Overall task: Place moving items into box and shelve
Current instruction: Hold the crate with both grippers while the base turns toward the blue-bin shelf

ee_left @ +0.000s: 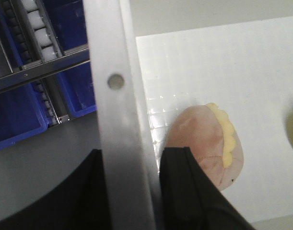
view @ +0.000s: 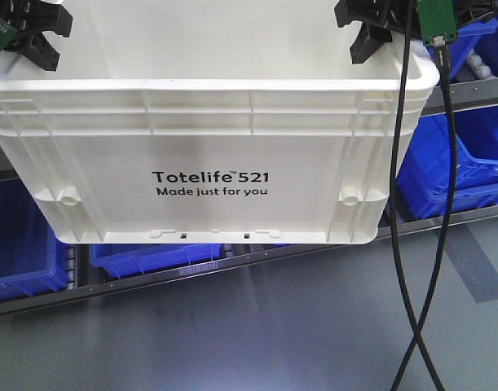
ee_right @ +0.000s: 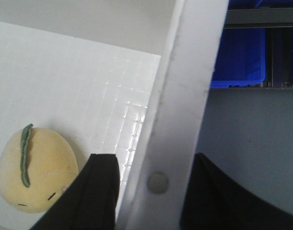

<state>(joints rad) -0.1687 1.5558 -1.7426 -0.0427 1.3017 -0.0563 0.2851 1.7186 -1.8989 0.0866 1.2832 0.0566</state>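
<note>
Item: one box (view: 208, 147), white, ribbed rim, black "Totelife 521" print, apparently carried off the ground in front of me and facing the shelving. Contents, two noted: pink soft toy with yellow frill (ee_left: 204, 143) on the floor of the box near my left side; yellow soft toy with green stripe (ee_right: 41, 172) near my right. Holds: my left hand (ee_left: 136, 155) is clamped on the left wall, one finger inside and one outside; my right hand (ee_right: 153, 160) grips the right wall in the same way. Surroundings: blue bins (view: 460, 163) on the shelf rails (view: 191, 265) beyond. Step, as I judge it: loading looks done and shelving is in hand. Next move calls for both hands to advance level and together into a free bay, rest the base on the rails, then let go.
</note>
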